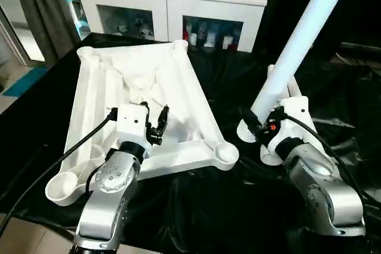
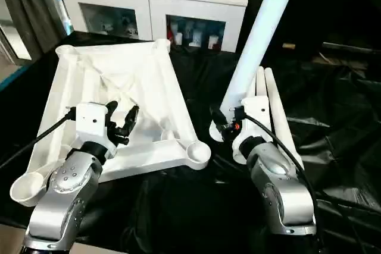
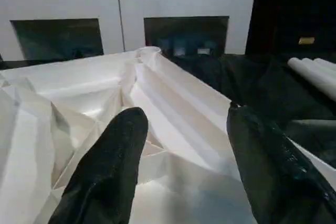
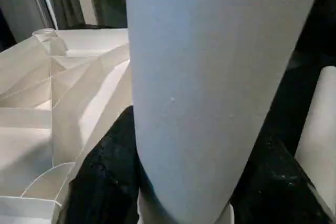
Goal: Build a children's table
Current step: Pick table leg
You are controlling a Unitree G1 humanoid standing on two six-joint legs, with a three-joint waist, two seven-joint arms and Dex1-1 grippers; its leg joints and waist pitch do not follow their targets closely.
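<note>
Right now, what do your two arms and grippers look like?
Both forearms are rounded silver metal. Each wrist carries a white boxy housing and a black cable. The left gripper and right gripper have black fingers; a small red-orange mark sits beside the right one.

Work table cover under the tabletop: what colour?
Black, glossy and wrinkled: the cover, best in the left eye view.

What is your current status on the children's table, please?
Right gripper shut on a long white tapered tube leg, tilted up. Left gripper open over upturned white plastic rimmed tabletop. Spare legs beside right arm.
</note>
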